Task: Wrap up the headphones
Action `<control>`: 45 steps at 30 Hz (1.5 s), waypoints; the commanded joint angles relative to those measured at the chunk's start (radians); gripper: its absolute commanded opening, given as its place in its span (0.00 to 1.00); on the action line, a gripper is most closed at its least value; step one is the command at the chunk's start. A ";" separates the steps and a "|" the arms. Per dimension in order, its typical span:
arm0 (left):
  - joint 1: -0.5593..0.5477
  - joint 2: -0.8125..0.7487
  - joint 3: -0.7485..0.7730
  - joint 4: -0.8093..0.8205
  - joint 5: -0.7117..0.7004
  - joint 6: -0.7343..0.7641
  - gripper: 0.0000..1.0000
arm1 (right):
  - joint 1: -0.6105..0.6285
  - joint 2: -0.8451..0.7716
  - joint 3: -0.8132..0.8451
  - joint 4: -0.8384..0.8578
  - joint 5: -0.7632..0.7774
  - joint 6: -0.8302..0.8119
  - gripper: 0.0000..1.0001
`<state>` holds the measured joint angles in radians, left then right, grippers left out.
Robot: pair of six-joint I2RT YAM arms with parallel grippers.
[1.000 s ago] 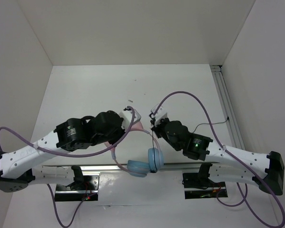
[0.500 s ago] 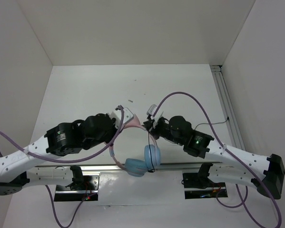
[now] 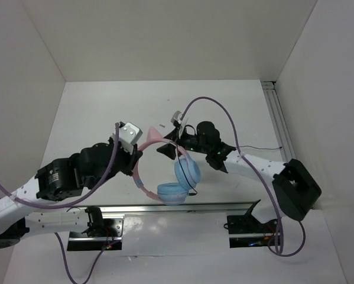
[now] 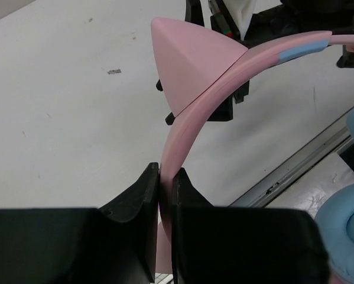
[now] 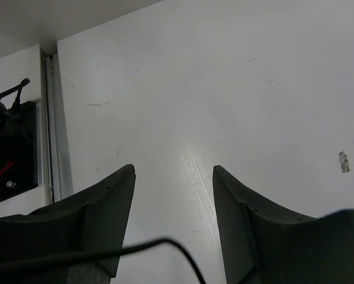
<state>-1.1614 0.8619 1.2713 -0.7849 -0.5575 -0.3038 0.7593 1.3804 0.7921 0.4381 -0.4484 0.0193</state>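
Note:
The headphones (image 3: 179, 177) hang above the table: a pink cat-eared headband (image 3: 142, 155), two light blue ear cups (image 3: 187, 171) and a thin black cord (image 3: 192, 188) draped by the cups. My left gripper (image 3: 134, 158) is shut on the headband, and in the left wrist view its fingertips (image 4: 166, 173) pinch the pink band below the cat ear (image 4: 188, 59). My right gripper (image 3: 168, 149) stands open beside the band's top. In the right wrist view its jaws (image 5: 174, 171) are wide apart, and the cord (image 5: 165, 242) runs loose across them near their base.
A metal rail (image 3: 165, 208) runs along the near edge and another (image 3: 283, 130) along the right side. A small scrap (image 3: 162, 125) lies on the white table behind the grippers. Purple robot cables (image 3: 224, 115) loop over both arms. White walls close in three sides.
My right gripper has gone from shut to open, and its arm has reached left and farther up the table. The left arm has carried the headphones left and away from the near rail.

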 commanded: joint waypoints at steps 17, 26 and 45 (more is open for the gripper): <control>0.014 0.037 0.163 -0.094 -0.737 -0.610 0.00 | -0.089 0.393 -0.203 0.752 -0.230 0.372 0.00; 0.530 0.238 0.161 0.113 -0.436 -0.425 0.00 | 0.116 0.061 -0.343 0.455 0.222 0.283 0.00; 0.827 0.448 0.083 0.104 -0.054 -0.555 0.00 | 0.478 0.140 -0.005 -0.058 0.669 0.228 0.00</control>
<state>-0.3500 1.3098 1.3678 -0.7696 -0.6220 -0.8162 1.2026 1.5375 0.7273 0.4232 0.1284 0.2665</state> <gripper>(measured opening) 0.190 0.008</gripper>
